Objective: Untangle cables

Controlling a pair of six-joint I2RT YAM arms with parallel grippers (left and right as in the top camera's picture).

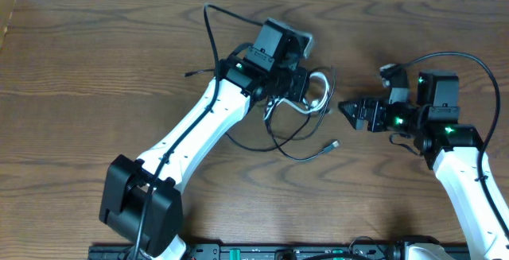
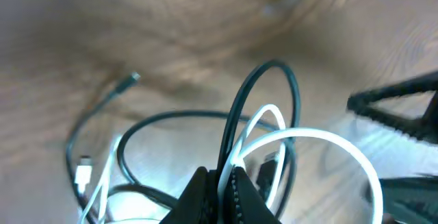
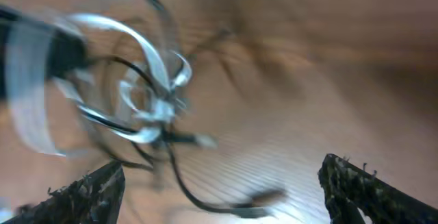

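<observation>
Cables [image 1: 305,109] hang tangled from my left gripper, black and white loops interlaced; I judge untangling barely begun. My left gripper [image 2: 220,183] has jaws clamped on a black cable [image 2: 236,118]; my right gripper [image 3: 222,172] hovers alongside, jaws apart.

The cables [image 1: 302,109] hang bunched in the air, under and just ahead of the left gripper [image 1: 308,93], with one strand rising between its fingertips [image 2: 198,195]. The right gripper [image 1: 343,107] sits just beside the bunch, not touching it, with the tangle ahead of it and off to one side. A loose plug end [image 1: 334,143] hangs in the air behind both grippers, nearer the arm bases
</observation>
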